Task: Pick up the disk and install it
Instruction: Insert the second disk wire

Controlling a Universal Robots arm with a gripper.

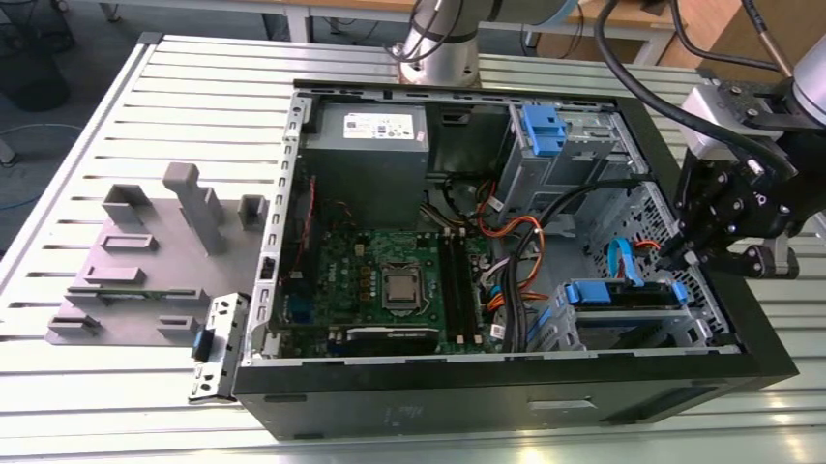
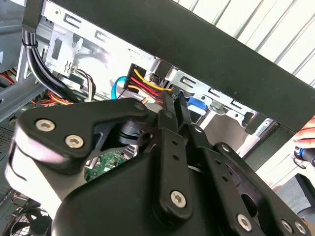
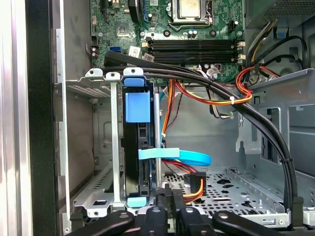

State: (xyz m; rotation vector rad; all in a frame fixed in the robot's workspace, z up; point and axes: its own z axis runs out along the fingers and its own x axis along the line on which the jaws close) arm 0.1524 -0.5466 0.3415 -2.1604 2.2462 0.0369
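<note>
In the first wrist view, the claw [image 3: 167, 199] is hanging closed on the red-and-yellow power cable just beside the disk [image 3: 138, 147], which is sitting upright in its metal bay [image 3: 93, 142]. The exterior view is showing the computer case [image 1: 516, 396] lying on the tabletop [image 1: 130, 406], disk bay at four o'clock; no writing is legible.

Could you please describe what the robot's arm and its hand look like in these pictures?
In the exterior view the arm has a silver-grey tubular column, with thick black cables looping to the wrist. The hand is black, built of flat jointed links below a light grey wrist block. In the second wrist view its matte black links carry silver screw heads.
</note>
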